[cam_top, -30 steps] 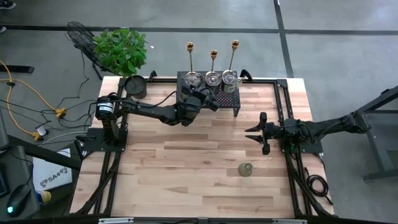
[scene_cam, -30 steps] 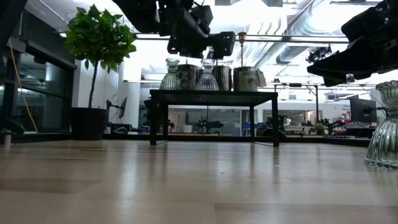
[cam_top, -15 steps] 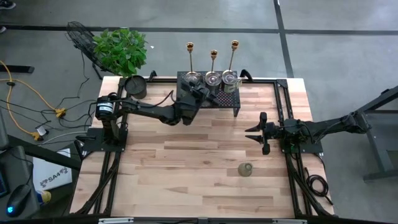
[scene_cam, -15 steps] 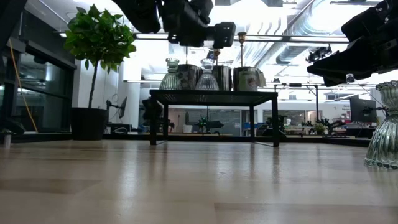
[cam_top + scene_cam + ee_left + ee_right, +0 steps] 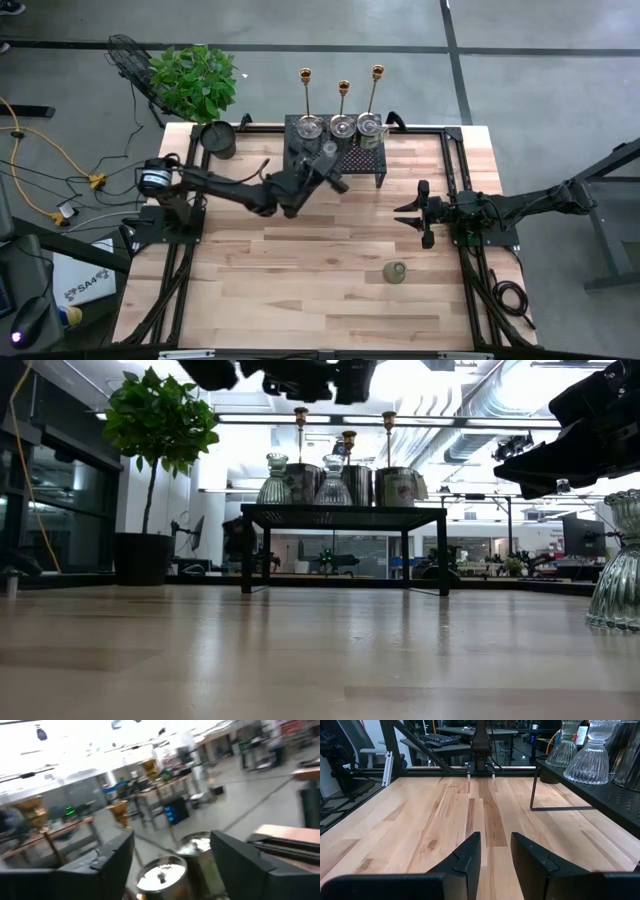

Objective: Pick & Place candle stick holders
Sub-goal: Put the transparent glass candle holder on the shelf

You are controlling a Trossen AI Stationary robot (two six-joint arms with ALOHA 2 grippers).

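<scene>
Three gold candle stick holders (image 5: pixel 343 88) stand on the black mesh rack (image 5: pixel 350 160), at its far edge. Several short silvery and glass cups (image 5: pixel 342 125) sit on the rack's top. One more ribbed glass cup (image 5: pixel 395 272) stands on its base on the table, near right. My left gripper (image 5: pixel 336 170) hovers open above the rack's near left part, holding nothing. In its wrist view two silvery cups (image 5: pixel 161 876) show beyond the gap between its fingers (image 5: pixel 172 865). My right gripper (image 5: pixel 415 212) waits open at the table's right, above the wood.
A round black pot (image 5: pixel 217 140) stands on the table's far left corner. A leafy plant (image 5: pixel 195 80) grows in it, and a fan is on the floor beyond it. Bare wood (image 5: pixel 300 270) lies across the table's middle and near side. Black frame rails (image 5: pixel 452 170) run along the edges.
My left gripper has risen from just above the rack and drawn back toward the table's near left. It has rolled and tipped upward, and in the low view it has climbed almost out of the picture's top. The cups on the rack stay put.
</scene>
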